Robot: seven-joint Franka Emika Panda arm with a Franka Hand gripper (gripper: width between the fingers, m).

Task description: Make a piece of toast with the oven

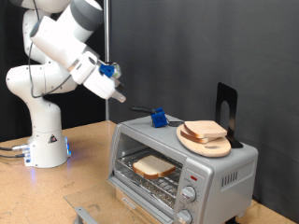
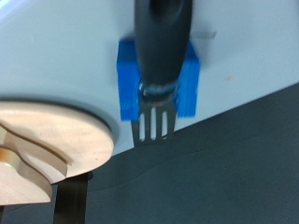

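The silver oven [image 1: 227, 174] stands at the exterior view's lower right. A pale bread slice with a tan crust [image 1: 152, 166] lies on its wire rack, seen through the front. On the oven's top sits a round wooden plate [image 1: 199, 146] with browner slices [image 1: 206, 130] on it. Beside the plate a black-handled spatula [image 1: 142, 110] rests in a blue holder [image 1: 159, 119]. My gripper [image 1: 120, 95] hovers just above and left of the spatula's handle end, apart from it. The wrist view shows the spatula [image 2: 155, 124], the holder [image 2: 192, 84] and the plate [image 2: 56, 131], but no fingers.
A black upright stand [image 1: 227, 105] is on the oven's top behind the plate. The arm's base [image 1: 45, 140] stands on the wooden table at the left. A dark curtain hangs behind. A grey part [image 1: 84, 216] lies at the bottom edge.
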